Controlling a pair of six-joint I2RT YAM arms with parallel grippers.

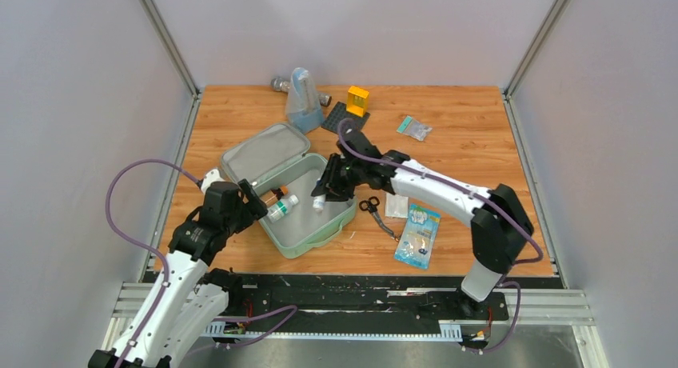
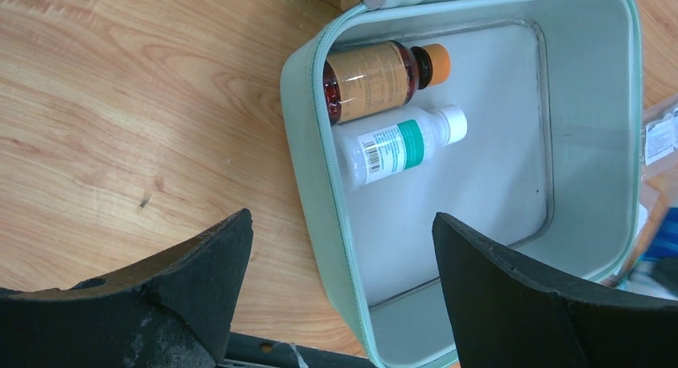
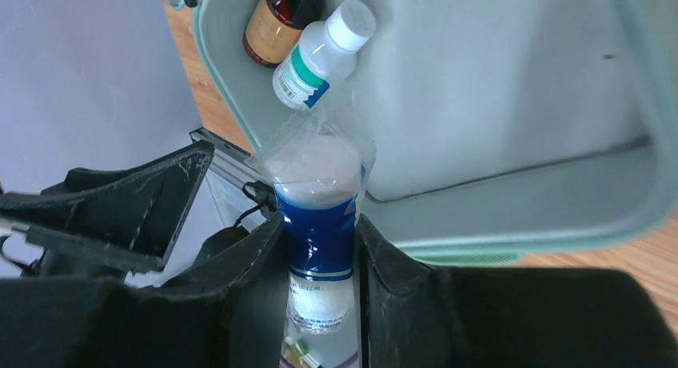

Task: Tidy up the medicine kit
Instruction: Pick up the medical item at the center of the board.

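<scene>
While the right gripper (image 1: 328, 190) hangs over the open medicine kit (image 1: 320, 240) at centre-left of the top view, its jaws are clamped on a blue-labelled white roll (image 3: 320, 216) in clear wrap; exact product can't be read. The step in hand looks like packing: this roll goes into the tray. The kit's lid (image 1: 264, 154) lies flipped open toward the upper left, hinged to the tray.

Two items are already inside, side by side against the tray's left wall: an amber bottle with orange cap (image 2: 372, 80) and a white bottle with green label (image 2: 396, 144), both on their sides. The rest of the tray floor is bare.

The left gripper (image 2: 340, 224) sits at the tray's lower-left edge, jaws wide apart, holding nothing; probably there to steady the case.

Next move, as a judgement: lower the roll onto the bare floor right of the bottles, part the jaws, lift out without snagging the wrap.

Not yet packed, right of the kit: scissors (image 1: 372, 208), a white sachet (image 1: 396, 206), a blue packet (image 1: 418, 236), and a small packet (image 1: 414, 128) in the upper right.
</scene>
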